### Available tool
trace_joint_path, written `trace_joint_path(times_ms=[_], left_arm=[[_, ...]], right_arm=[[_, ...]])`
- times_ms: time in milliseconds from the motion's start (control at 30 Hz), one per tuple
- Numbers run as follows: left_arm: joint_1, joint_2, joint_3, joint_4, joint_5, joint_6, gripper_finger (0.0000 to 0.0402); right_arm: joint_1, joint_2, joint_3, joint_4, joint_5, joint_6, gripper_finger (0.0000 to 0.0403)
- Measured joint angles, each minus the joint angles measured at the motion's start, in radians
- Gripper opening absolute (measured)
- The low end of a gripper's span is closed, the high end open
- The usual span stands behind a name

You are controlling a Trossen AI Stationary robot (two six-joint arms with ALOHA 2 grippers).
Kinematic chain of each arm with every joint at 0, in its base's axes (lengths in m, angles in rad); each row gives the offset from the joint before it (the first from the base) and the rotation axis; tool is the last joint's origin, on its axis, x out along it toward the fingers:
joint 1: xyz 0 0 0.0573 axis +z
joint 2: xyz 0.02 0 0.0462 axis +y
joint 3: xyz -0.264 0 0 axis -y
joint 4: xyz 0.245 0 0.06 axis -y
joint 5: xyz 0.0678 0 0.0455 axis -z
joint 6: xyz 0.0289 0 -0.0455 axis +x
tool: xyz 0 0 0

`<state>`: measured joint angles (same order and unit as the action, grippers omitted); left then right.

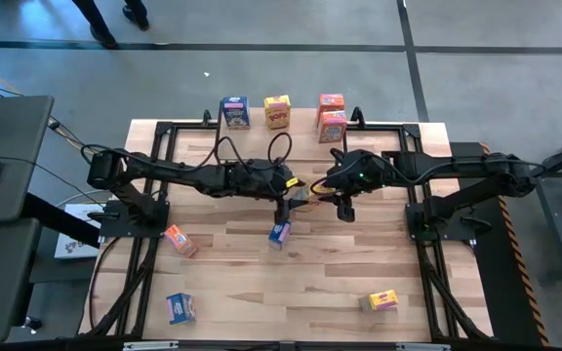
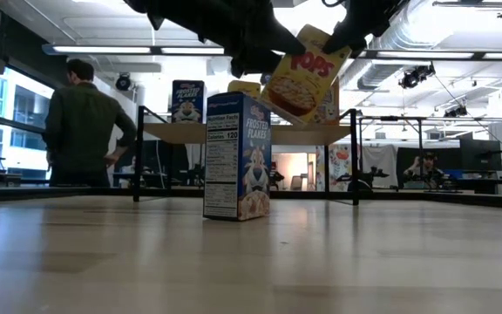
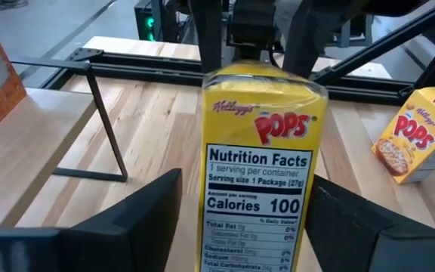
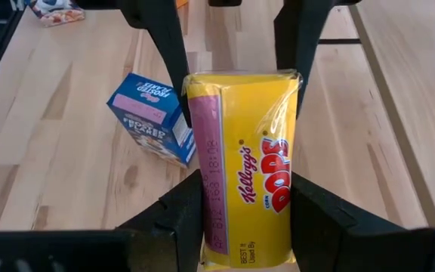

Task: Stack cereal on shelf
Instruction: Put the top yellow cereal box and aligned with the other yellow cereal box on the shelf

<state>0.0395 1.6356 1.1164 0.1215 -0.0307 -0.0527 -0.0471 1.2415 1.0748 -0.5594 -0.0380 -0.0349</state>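
Yellow Pops box (image 4: 244, 174) mid-handover: right fingers (image 4: 240, 227) pinched it, left fingers (image 3: 236, 219) spread around it. Four boxes stood on shelf (image 1: 301, 125); four lay on counter (image 1: 242, 283).

"Kellogg's POPS" on yellow box (image 3: 264, 151)

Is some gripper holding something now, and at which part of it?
The right gripper holds a yellow cereal box by its two sides at one end; the left gripper straddles the other end, not visibly touching.
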Motion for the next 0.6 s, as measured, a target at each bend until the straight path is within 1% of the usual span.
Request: trace_joint_path(times_ms=[333,467,600], left_arm=[[0.000,0.000,0.000,0.001,0.040,0.005,0.0183],[0.000,0.000,0.000,0.002,0.043,0.005,0.0169],[0.000,0.000,0.000,0.002,0.045,0.005,0.0164]], right_arm=[[0.000,0.000,0.000,0.000,-0.006,0.000,0.0151],[0.000,0.000,0.000,-0.001,-0.007,0.000,0.0151],[0.000,-0.001,0.000,-0.002,-0.006,0.000,0.0151]])
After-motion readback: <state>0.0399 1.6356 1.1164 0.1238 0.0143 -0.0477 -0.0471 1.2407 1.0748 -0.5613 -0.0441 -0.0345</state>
